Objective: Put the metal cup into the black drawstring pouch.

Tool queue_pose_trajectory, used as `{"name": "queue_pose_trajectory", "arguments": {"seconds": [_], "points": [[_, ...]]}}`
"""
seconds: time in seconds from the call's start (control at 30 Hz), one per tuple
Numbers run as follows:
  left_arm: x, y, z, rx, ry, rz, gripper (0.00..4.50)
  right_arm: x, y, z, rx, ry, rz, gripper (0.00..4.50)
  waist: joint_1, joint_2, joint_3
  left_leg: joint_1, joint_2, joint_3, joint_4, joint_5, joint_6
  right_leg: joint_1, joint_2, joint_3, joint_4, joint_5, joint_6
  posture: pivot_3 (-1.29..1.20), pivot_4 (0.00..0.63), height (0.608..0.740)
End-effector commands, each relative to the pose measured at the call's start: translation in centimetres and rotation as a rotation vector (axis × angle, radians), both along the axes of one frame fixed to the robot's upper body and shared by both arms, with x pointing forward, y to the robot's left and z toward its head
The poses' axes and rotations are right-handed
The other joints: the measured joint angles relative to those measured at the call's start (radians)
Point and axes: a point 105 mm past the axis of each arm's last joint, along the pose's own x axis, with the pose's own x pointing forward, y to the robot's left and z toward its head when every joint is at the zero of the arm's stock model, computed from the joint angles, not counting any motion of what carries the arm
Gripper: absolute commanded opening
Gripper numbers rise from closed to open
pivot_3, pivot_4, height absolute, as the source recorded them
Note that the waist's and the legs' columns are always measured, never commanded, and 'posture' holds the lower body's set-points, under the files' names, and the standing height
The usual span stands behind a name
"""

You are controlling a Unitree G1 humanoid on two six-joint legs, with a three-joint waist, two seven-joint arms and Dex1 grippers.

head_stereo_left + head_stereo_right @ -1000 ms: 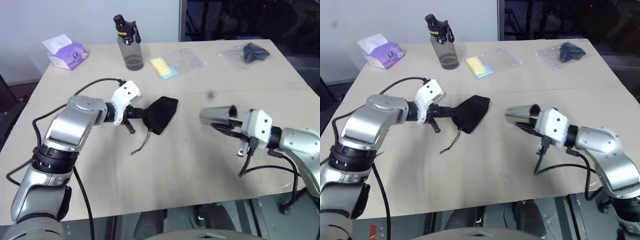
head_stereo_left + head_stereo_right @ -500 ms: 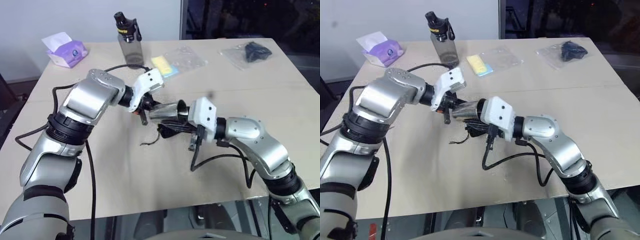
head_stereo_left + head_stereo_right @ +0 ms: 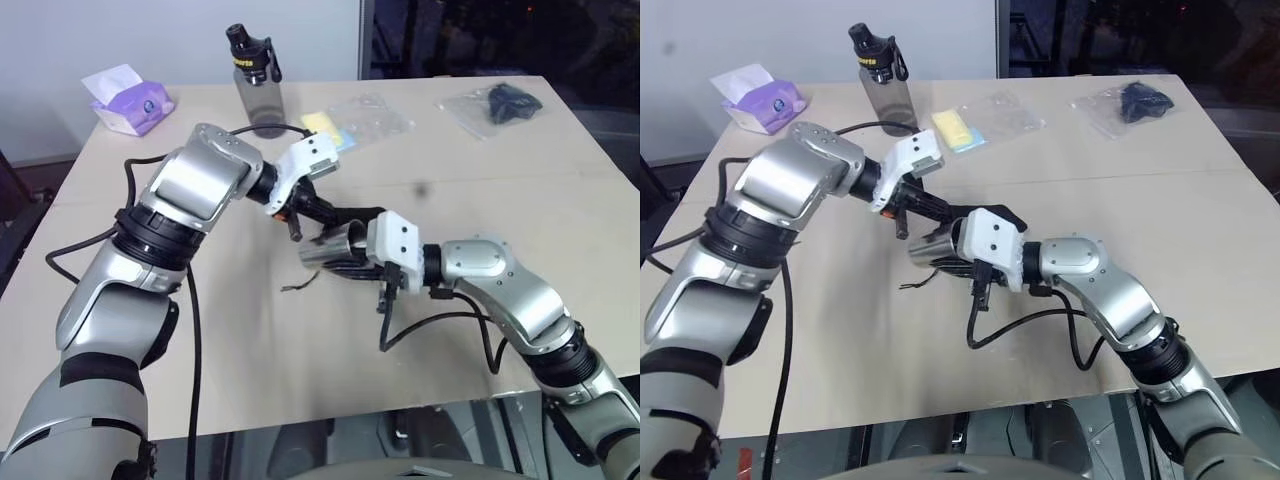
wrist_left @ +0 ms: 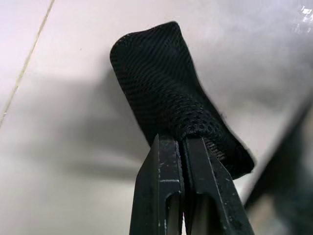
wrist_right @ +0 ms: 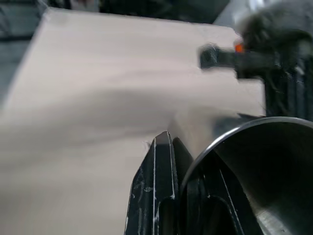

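Observation:
The metal cup lies on its side in the air at the table's middle. My right gripper is shut on its rim, one finger inside, with the cup's base pointing to the left. The black drawstring pouch hangs from my left gripper, which is shut on its fabric. In the head views the pouch shows just behind the cup and the right gripper's white housing. The left gripper sits close behind the cup. A thin cord trails on the table below.
A grey bottle with a black cap and a purple tissue pack stand at the back left. A yellow item in clear plastic and a clear bag holding something black lie at the back. The table's front edge is near.
My left gripper lifted the pouch and carried it to the right. My right gripper brought the cup left to the table's middle, right beside the pouch.

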Motion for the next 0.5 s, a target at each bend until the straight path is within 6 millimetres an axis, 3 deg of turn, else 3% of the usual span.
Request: {"name": "queue_pose_trajectory", "arguments": {"seconds": [0.03, 0.17, 0.37, 0.5], "points": [[0.0, -0.5, 2.8, -0.054, -0.058, -0.006, 0.00, 0.7, 0.2, 1.3, 0.026, -0.044, -0.019, 0.07, 0.000, 0.000, 0.000, 0.000, 0.000, 0.000, 0.000, 0.000, 0.000, 0.000, 0.000, 0.000, 0.000, 0.000, 0.000, 0.00, 0.150, 0.740], [0.0, -0.7, 3.0, -0.064, -0.069, -0.001, 0.00, 2.7, -0.2, 0.9, -0.059, -0.133, -0.133, 0.07, 0.000, 0.000, 0.000, 0.000, 0.000, 0.000, 0.001, 0.000, 0.000, 0.000, 0.000, 0.000, 0.001, -0.001, 0.001, 0.00, 0.150, 0.740], [0.0, -0.6, 2.9, -0.055, -0.072, -0.004, 0.00, 5.2, -3.8, 0.5, -0.198, -0.236, -0.287, 0.07, 0.003, 0.000, 0.000, -0.001, -0.001, 0.000, 0.001, 0.000, 0.000, -0.001, 0.000, 0.000, 0.001, 0.001, -0.001, 0.00, 0.150, 0.740], [0.0, -0.6, 2.7, -0.037, -0.080, -0.015, 0.00, 5.7, -4.9, 1.3, -0.187, -0.262, -0.340, 0.07, -0.002, 0.000, 0.000, 0.000, 0.000, 0.001, 0.001, 0.000, 0.000, -0.001, 0.000, 0.001, 0.002, 0.000, -0.001, 0.00, 0.150, 0.740]]}}
